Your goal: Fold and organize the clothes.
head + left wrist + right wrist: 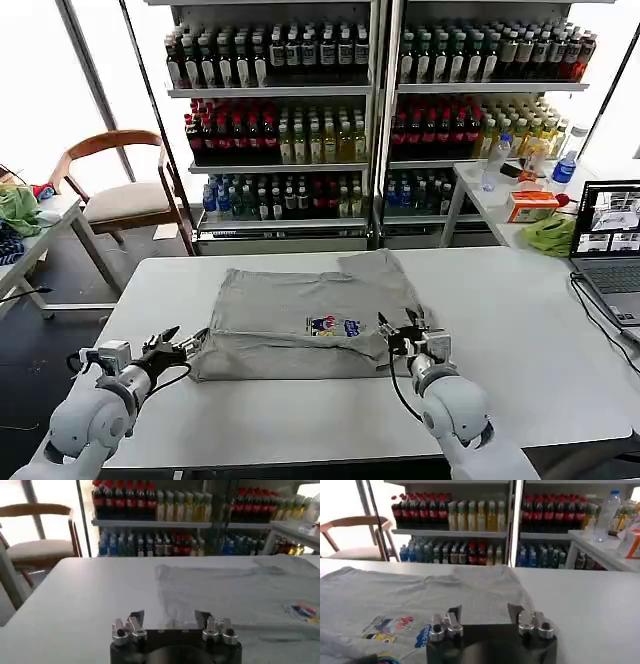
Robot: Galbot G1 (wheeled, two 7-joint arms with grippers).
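Jaws gaping on both grippers, gripping nothing. Left gripper [176, 343] hovering at shirt's [300, 320] near-left corner, right gripper [398, 335] at near-right edge. Shirt lying part-folded, mid-table [520, 330]. Right wrist view showing chest print [395, 629] up close; head view showing laptop [612, 245] sitting at table's right.

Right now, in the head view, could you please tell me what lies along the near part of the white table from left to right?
Left gripper → grey shirt → right gripper → laptop at the table's right edge.
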